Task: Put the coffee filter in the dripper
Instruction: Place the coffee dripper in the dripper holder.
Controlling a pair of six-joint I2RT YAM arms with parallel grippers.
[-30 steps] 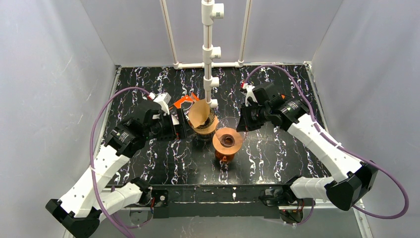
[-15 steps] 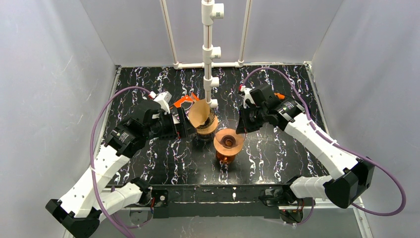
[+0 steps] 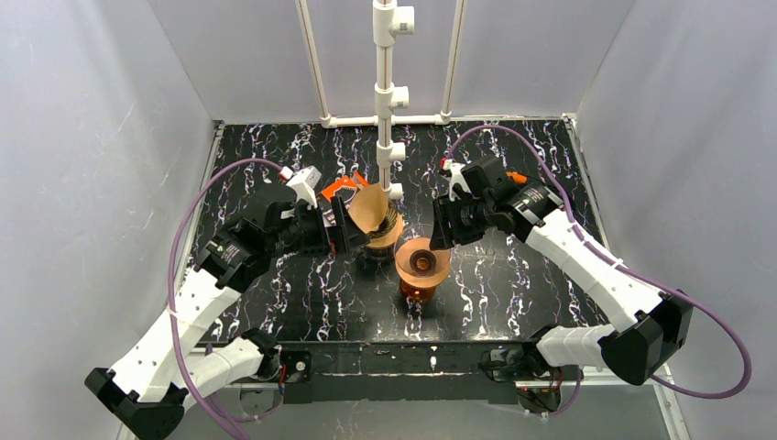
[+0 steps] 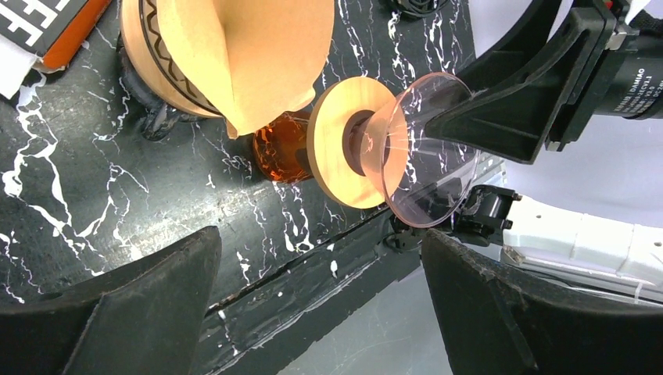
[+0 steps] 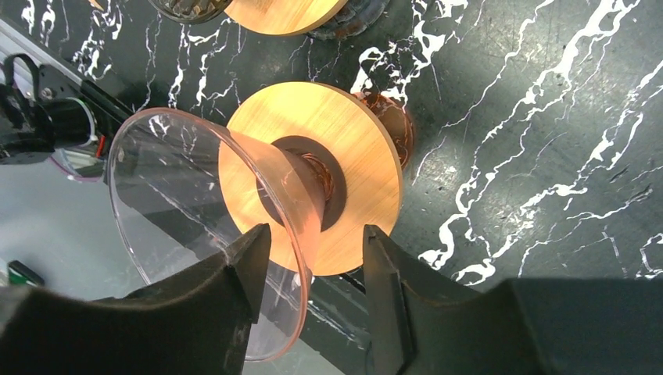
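Note:
The brown paper coffee filter (image 3: pixel 370 209) (image 4: pixel 254 55) stands as a cone in a round wooden holder (image 3: pixel 387 233) at mid-table. The dripper (image 3: pixel 421 261) (image 5: pixel 313 172) (image 4: pixel 352 144), a clear cone with a wooden collar, sits on an amber glass vessel (image 4: pixel 280 148) just in front and to the right. My right gripper (image 3: pixel 438 242) (image 5: pixel 313 262) is open, its jaws astride the dripper's clear rim with a gap on each side. Just left of the filter, my left gripper (image 3: pixel 353 231) (image 4: pixel 320 305) is wide open and holds nothing.
An orange and black box (image 3: pixel 337 189) (image 4: pixel 43 23) lies behind the left gripper. A white pipe stand (image 3: pixel 385 101) rises behind the filter holder. The table's front edge (image 4: pixel 313 266) runs just beyond the dripper in the left wrist view.
My right gripper's jaws have opened off the dripper's rim. The left gripper has edged toward the filter. The dripper stays on its vessel.

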